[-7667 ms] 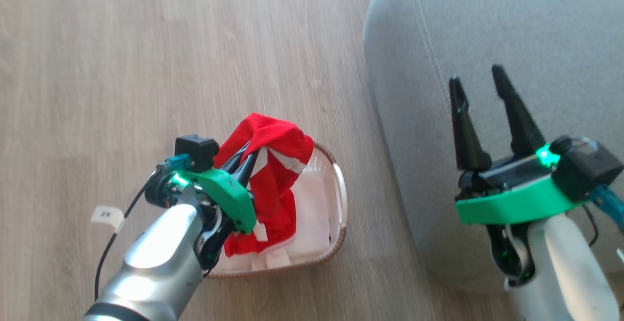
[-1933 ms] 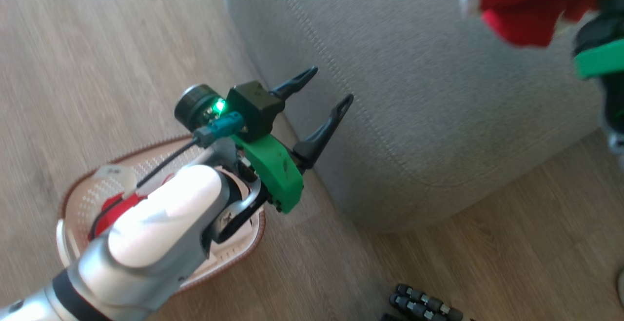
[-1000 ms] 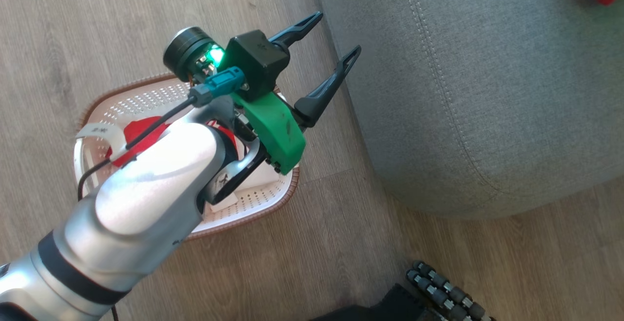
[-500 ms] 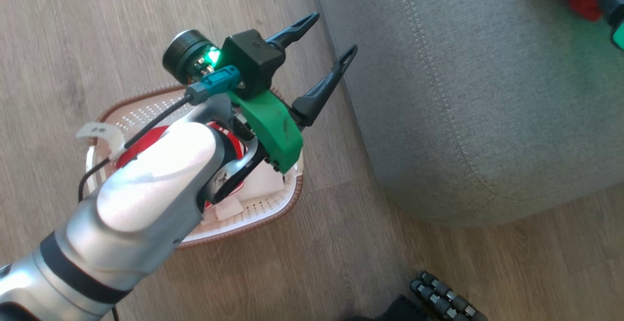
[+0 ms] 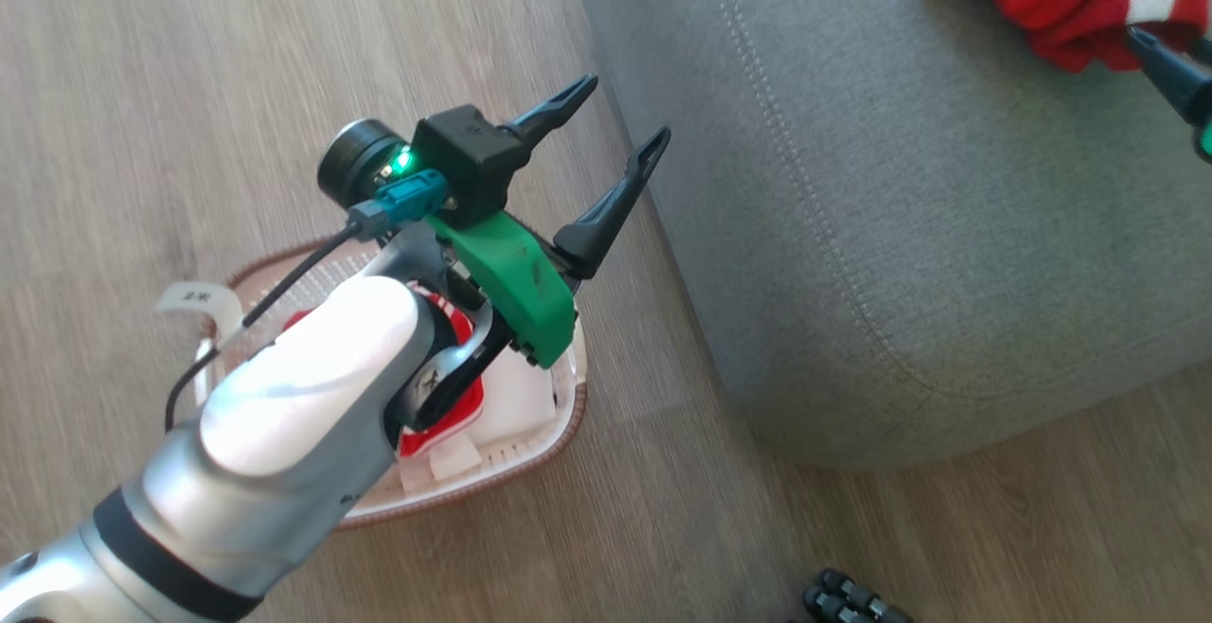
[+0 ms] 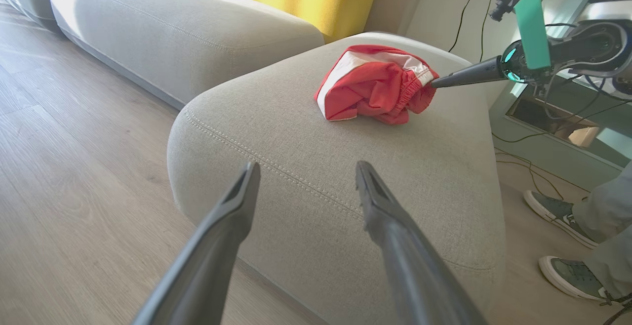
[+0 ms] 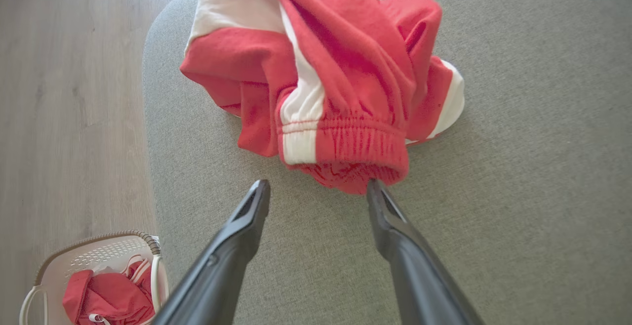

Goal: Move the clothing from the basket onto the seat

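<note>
With one garment [image 7: 321, 78] on seat [image 7: 518, 216] at tips of wide, empty right tool [image 7: 317, 185], treat remaining clothing [image 5: 453, 412] in basket [image 5: 568, 415] as below and behind wide, empty left tool [image 5: 627, 108], the nearer one.

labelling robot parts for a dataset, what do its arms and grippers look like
The left gripper and right gripper each have two long, tapering dark fingers. The left forearm is a glossy silver-white shell with a black band, topped by a green bracket and a black camera box. A teal plug feeds a black cable carrying a white tag.
</note>
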You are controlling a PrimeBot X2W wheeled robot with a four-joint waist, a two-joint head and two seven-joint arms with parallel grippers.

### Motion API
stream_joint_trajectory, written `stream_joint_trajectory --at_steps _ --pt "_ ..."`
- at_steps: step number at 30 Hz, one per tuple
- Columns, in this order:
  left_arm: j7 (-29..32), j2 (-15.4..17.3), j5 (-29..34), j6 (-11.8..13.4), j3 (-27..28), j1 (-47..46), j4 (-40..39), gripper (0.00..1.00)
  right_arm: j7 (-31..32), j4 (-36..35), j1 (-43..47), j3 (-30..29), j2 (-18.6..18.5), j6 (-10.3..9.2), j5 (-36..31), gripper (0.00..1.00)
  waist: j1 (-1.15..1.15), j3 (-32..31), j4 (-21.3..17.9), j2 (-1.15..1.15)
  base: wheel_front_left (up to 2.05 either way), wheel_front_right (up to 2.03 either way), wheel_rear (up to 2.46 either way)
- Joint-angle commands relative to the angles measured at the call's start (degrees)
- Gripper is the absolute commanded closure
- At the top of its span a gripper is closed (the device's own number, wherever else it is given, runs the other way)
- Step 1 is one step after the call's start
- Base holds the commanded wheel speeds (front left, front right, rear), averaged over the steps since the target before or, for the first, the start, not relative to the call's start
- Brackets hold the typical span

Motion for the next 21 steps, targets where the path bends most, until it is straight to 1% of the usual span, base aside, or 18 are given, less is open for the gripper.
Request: stream_joint_trajectory --at_steps 1,3,8,11,14,16,21 --pt "-0.9 1.2 -0.6 0.4 2.7 -0.5 -1.5 0.0 0.3 -3.4 1.9 -0.2 -3.6 0.42 0.5 0.0 0.0 -2.1 0.2 0.0 0.0 0.0 0.0" --pt "-1.2 1.2 -0.8 0.5 2.8 -0.1 -1.4 0.0 0.2 -4.6 2.5 -0.3 -4.3 0.42 0.6 0.0 0.0 -2.8 0.4 0.0 0.0 0.0 0.0" --pt "-3.0 1.2 -2.1 1.3 3.5 2.2 -0.9 0.0 -2.0 -10.7 5.6 -1.7 -7.6 0.42 0.6 0.0 0.0 -6.5 1.8 0.0 0.0 0.0 0.0" --pt "-4.1 1.5 -2.9 2.0 4.3 3.7 -0.5 0.0 -3.1 -14.5 7.9 -3.1 -7.8 0.42 1.9 0.0 0.0 -8.5 2.8 0.0 0.0 0.0 0.0" --pt "-5.0 2.1 -3.6 2.6 5.1 5.0 -0.1 0.0 -5.2 -17.9 10.1 -4.5 -8.7 0.42 1.2 0.0 0.0 -10.2 4.0 0.0 0.0 0.0 0.0" --pt "-5.9 2.6 -4.0 3.1 5.7 6.0 0.2 0.0 -7.2 -20.1 11.7 -5.5 -8.7 0.42 0.4 0.0 0.0 -11.3 4.9 0.0 0.0 0.0 0.0" --pt "-9.1 3.5 -5.3 4.7 7.5 9.7 0.8 0.0 -13.5 -23.0 17.6 -8.6 -6.0 0.42 -2.4 0.0 0.0 -14.8 7.3 0.0 0.0 0.0 0.0"
